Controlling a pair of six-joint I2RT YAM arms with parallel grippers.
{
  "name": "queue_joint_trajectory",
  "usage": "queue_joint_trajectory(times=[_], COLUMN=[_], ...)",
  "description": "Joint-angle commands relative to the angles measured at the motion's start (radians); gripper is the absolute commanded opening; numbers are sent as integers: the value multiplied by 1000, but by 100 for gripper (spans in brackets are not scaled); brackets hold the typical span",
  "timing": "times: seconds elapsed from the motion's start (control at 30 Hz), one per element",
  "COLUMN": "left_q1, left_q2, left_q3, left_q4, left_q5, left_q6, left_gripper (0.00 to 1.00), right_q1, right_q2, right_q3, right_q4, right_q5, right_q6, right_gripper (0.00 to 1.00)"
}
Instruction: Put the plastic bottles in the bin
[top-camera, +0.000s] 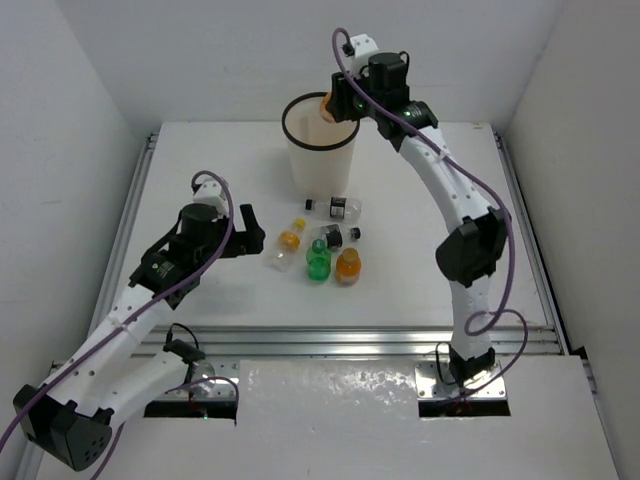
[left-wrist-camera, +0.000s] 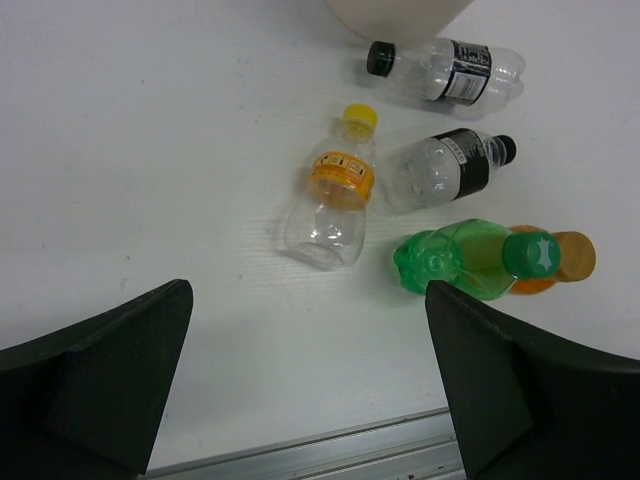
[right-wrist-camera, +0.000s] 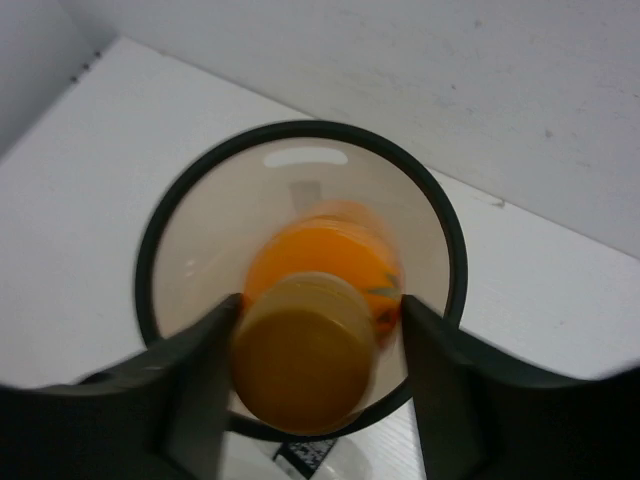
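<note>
Overhead, my right gripper (top-camera: 330, 108) is poised at the bin (top-camera: 290, 135), with only a sliver of orange showing beside it. The right wrist camera tells more: my right fingers (right-wrist-camera: 205, 380) are opening on either side of an orange bottle (right-wrist-camera: 320, 255), cap toward the lens, directly above the bin's black rim (right-wrist-camera: 150, 250).

My left gripper (top-camera: 250, 235) hovers over the table with its fingers (left-wrist-camera: 120, 360) spread wide and nothing between them. Its camera shows five bottles beyond them: a yellow-capped clear bottle (left-wrist-camera: 335, 190) lying nearest, two black-labelled bottles (left-wrist-camera: 450, 70) lying farther off, one of them close to the bin's base, and a green bottle (left-wrist-camera: 470, 258) touching a second orange one (left-wrist-camera: 560, 265). From above, those last two stand upright side by side.
</note>
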Motion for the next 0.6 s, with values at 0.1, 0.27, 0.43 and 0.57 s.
queue_joint_trajectory(times=[0.1,0.27,0.43,0.57], left_q1=[14,35,38,46], left_q2=[4,-1,-12,-15], left_q3=[1,-5,-4,-7], left_q4=[50,62,61,65], left_q5=[31,52,49,57], left_q6=[31,33,33,33], left_gripper=[100,100,100,100], right_q1=[-3,-3,0,47], right_q2=[22,-124,-560,-829], right_q3=[118,78,-528,-1123], right_q4=[-37,-81,-83,49], right_q5=[-18,3,24,-26], right_q6=[-57,-40,61,160], right_gripper=[99,99,99,99])
